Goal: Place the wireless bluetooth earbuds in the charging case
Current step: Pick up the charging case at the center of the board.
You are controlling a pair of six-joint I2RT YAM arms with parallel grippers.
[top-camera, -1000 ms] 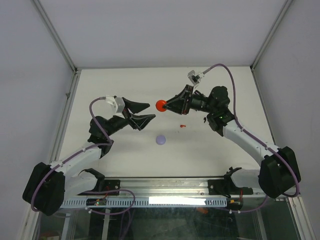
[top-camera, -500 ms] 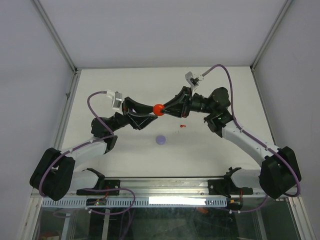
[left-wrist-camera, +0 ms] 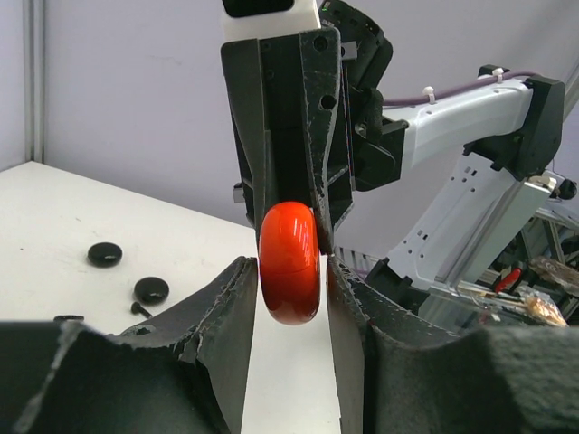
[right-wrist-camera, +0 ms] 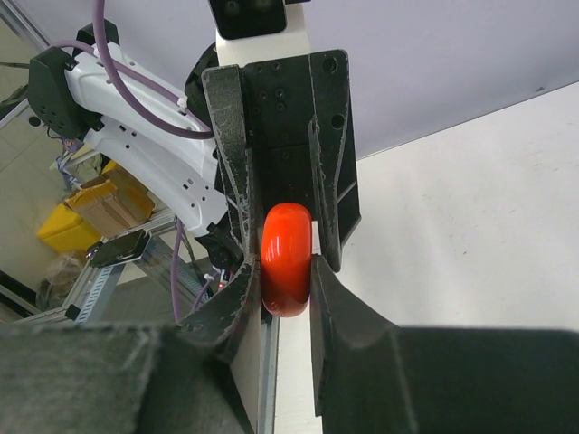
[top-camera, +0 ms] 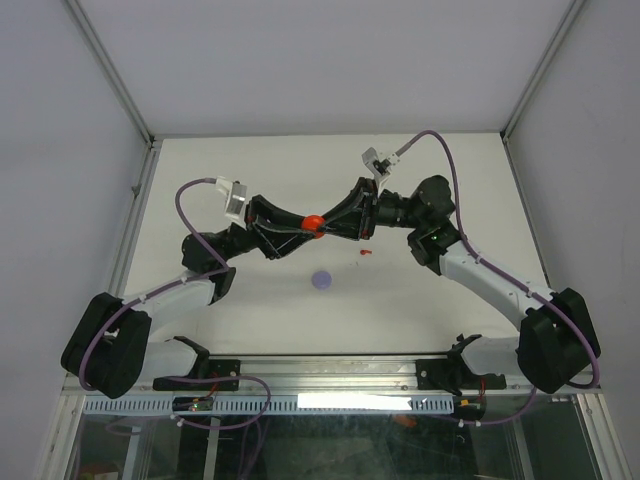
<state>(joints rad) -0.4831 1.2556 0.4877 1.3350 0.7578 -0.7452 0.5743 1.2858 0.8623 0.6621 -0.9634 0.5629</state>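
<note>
A glossy red round charging case (top-camera: 314, 220) hangs in mid-air above the table's middle, shut, held edge-on. My right gripper (top-camera: 320, 223) is shut on it; in the right wrist view its fingers (right-wrist-camera: 242, 280) clamp the case (right-wrist-camera: 287, 258) on both flat sides. My left gripper (top-camera: 308, 227) is open, and in the left wrist view its fingers (left-wrist-camera: 237, 298) flank the lower part of the case (left-wrist-camera: 289, 267) with a thin gap on the right. A tiny red earbud (top-camera: 366, 252) lies on the table under the right arm.
A lilac round disc (top-camera: 321, 279) lies on the table in front of the grippers. In the left wrist view, two black discs (left-wrist-camera: 105, 254) (left-wrist-camera: 151, 289) and a tiny black earbud (left-wrist-camera: 139, 309) lie on the table at the left. Walls surround the white table (top-camera: 250, 170).
My left gripper swung right and brought its open fingers around the red case, then narrowed them. My right gripper moved slightly left with the case.
</note>
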